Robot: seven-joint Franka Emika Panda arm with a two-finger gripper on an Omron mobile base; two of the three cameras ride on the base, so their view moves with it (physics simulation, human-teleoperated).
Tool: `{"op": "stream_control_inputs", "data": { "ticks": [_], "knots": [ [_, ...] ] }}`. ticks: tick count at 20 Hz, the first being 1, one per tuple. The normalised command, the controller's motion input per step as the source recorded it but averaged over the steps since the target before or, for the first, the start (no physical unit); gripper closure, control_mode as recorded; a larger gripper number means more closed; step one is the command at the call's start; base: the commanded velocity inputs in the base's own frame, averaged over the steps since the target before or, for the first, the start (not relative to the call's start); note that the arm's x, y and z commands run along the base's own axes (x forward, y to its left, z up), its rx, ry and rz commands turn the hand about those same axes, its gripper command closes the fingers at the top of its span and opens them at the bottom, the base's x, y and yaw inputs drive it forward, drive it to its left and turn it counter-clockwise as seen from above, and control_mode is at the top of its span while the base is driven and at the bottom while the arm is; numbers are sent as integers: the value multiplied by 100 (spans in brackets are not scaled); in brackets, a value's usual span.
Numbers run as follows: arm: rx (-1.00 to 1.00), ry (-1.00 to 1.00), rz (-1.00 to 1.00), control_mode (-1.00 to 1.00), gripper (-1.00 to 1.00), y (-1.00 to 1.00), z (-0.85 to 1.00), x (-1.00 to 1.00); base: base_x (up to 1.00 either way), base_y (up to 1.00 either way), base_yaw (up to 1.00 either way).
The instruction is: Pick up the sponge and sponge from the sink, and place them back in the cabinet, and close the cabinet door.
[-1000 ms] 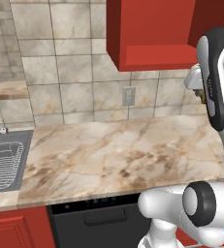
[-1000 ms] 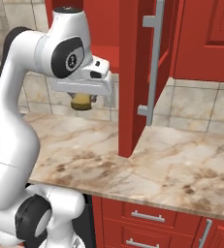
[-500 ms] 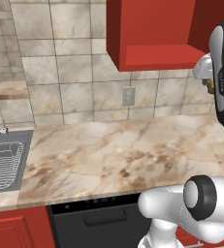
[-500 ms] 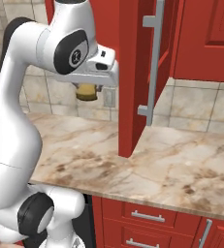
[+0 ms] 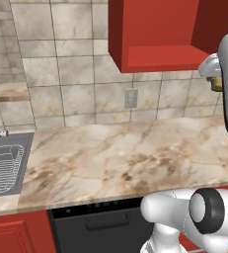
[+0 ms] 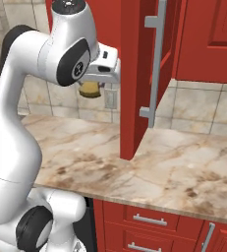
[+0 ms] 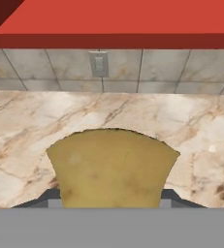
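Gripper (image 6: 91, 89) is clamping the tan-yellow sponge (image 7: 112, 167), jaws clenched on its sides, holding it raised well above the marble counter (image 6: 174, 167) and just under the level of the red cabinet (image 5: 157, 34). In the hand view the sponge is filling the lower middle, with the cabinet's red inner floor running across the top and the tiled wall (image 7: 181, 68) with a wall outlet (image 7: 99, 63) sitting behind it. In the right base view the sponge is showing as a small yellow block under the white hand, just left of the open cabinet door (image 6: 134, 74), which is standing edge-on between the hand and the right side of the kitchen; its long silver bar handle (image 6: 156, 64) is facing right. The door edge is sitting near the gripper, apart from it. In the left base view the sponge is peeking out at the right edge beside the arm's dark forearm, near the cabinet's lower right corner. The sink (image 5: 4, 163) with its wire rack is lying far left on the counter, well apart from the gripper; whether a second sponge is lying in it, cannot tell. A dark appliance front (image 5: 98, 225) is sitting under the counter, and red drawers (image 6: 149, 221) are showing below the counter at right.
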Motion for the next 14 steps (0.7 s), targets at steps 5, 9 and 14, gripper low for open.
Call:
{"op": "stream_control_inputs", "data": {
  "ticks": [5,9,14],
  "knots": [
    [0,-9,0,-100,100,0,0,27,0,0,0],
    [0,-4,0,-100,100,0,9,21,0,0,0],
    [0,-4,0,-100,100,0,9,23,0,0,0]
  ]
}}
